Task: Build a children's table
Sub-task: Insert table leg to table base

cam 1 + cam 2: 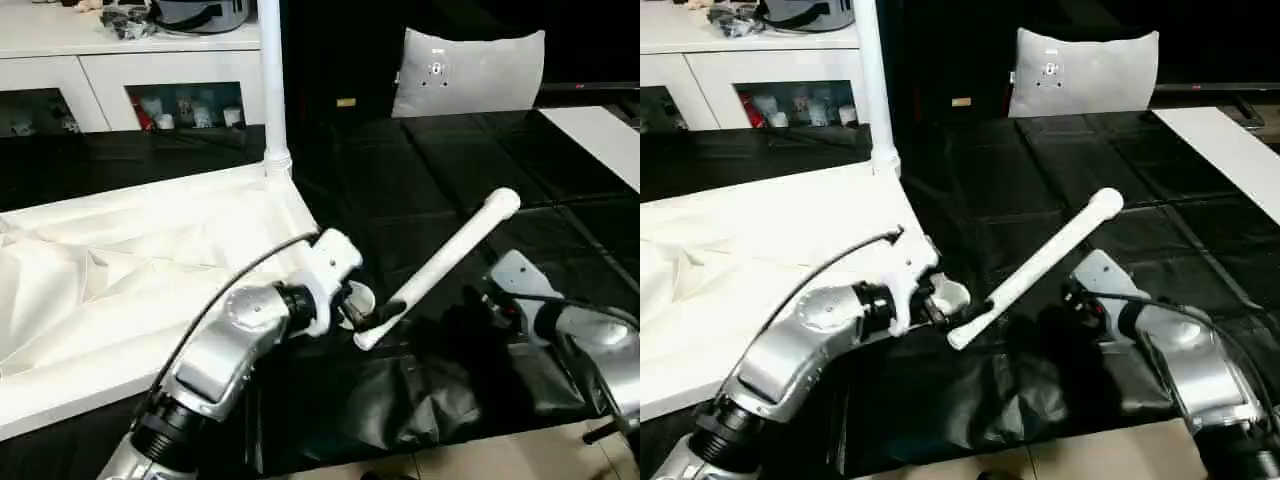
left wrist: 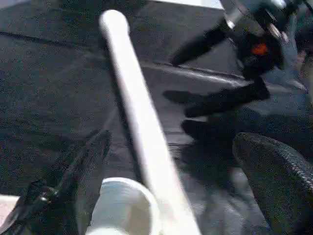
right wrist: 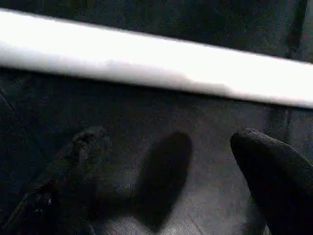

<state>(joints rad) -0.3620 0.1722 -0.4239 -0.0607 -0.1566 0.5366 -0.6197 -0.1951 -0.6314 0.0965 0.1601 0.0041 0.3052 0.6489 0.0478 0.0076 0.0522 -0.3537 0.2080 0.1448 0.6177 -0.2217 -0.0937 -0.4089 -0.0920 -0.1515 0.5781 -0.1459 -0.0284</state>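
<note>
Left wrist view is showing the left tool [image 2: 166,181] spread around a slanting leg [image 2: 139,122]; the right tool [image 3: 166,186] is hanging spread before dark open worktop [image 1: 420,200] at 2 o'clock.

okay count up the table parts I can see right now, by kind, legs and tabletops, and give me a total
Long tapered white tubular legs: 2 (one upright in a corner socket, one lying loose on the black mat)
White plastic rectangular tabletop, ribbed underside up: 1
Total: 3 table parts in view
</note>
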